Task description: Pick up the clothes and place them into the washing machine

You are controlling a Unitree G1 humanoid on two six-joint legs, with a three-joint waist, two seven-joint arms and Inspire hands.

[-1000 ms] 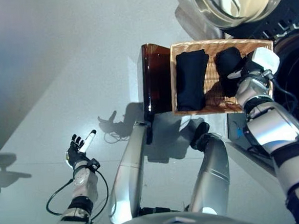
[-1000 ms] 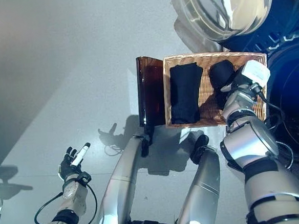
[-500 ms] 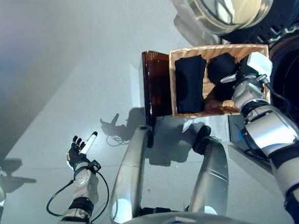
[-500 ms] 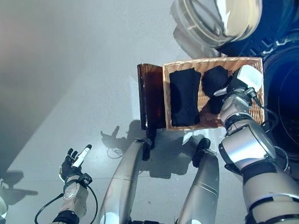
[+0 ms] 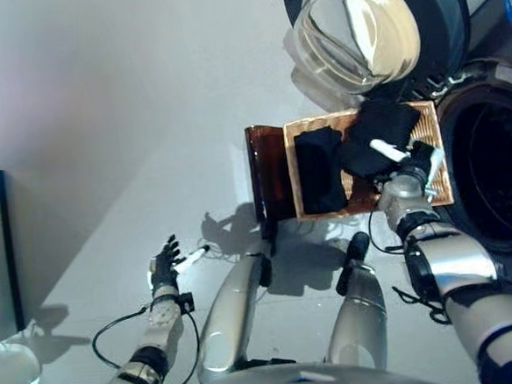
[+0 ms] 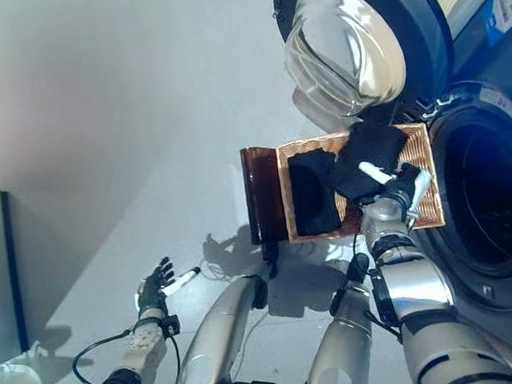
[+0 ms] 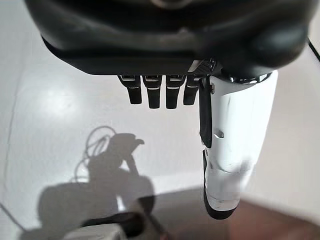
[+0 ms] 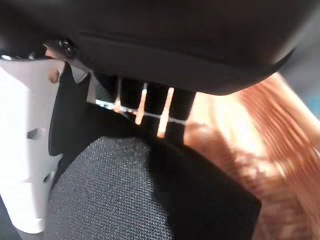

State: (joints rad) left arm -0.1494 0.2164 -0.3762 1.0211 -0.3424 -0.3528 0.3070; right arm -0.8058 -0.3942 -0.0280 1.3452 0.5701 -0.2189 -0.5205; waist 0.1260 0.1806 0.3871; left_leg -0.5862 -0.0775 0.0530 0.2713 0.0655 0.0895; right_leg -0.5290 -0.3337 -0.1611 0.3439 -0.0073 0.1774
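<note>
— Where is the clothing at this moment?

— Two dark pieces. One black garment [image 5: 382, 135] is gripped by the right hand [image 5: 410, 164], whose fingers and white-covered thumb are curled round the cloth; the right wrist view shows the black fabric [image 8: 150, 195] bunched right against the fingers. It hangs above the far right part of the wicker basket [image 5: 442, 183]. The other piece, a folded black garment [image 5: 318, 172], lies in the basket's left half.

— What is different from a second ago?

— Back then the right hand was down inside the basket on a rolled-up dark bundle, and only the folded piece beside it lay flat. Now the bundle has been drawn up and unrolled, so it spreads over the basket's far rim and partly overlaps the folded piece. The whole picture has also shifted: the camera has moved, so more of the washing machine [image 6: 494, 79] shows, with its glass door [image 5: 355, 31] swung wide and the dark drum opening [image 5: 492, 171] just to the right of the basket.

— And the other hand?

— The left hand [image 5: 166, 270] hangs low on the left over the grey floor [image 5: 102, 124], fingers straight and spread, holding nothing, much as before.

— Anything beside the basket?

— A dark brown panel [image 5: 268, 169] stands against its left side.
</note>
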